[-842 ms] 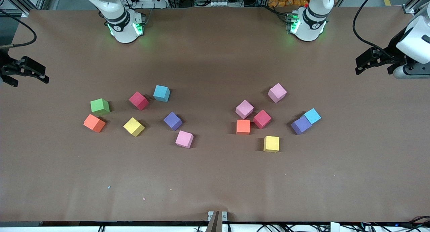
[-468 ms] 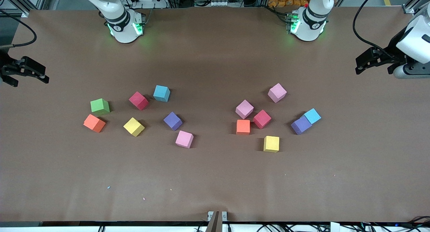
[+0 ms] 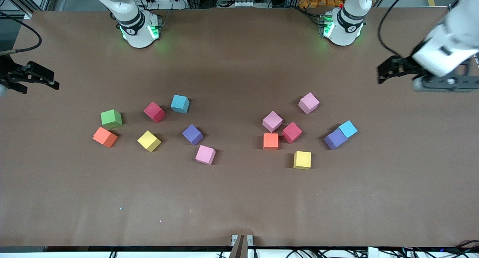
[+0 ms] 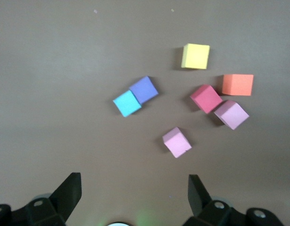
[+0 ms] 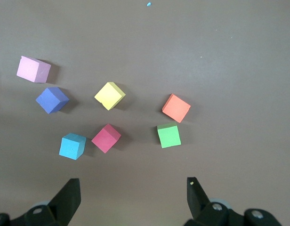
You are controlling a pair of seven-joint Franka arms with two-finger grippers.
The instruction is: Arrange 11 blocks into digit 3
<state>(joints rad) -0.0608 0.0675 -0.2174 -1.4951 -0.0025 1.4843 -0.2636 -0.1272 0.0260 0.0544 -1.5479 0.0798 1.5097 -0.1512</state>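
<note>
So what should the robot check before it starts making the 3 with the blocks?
1. Left claw open and holding nothing: ok.
2. Right claw open and holding nothing: ok.
3. Enough blocks on the table, eleven needed: ok, fourteen cubes lie there.
4. Green cube kept out: ok, it sits untouched toward the right arm's end, beside the orange cube.
5. Cubes apart enough to grab: not ok for the purple cube and light blue cube, which touch.
6. Digit 3 started: not ok, the cubes lie scattered in two groups.
</note>
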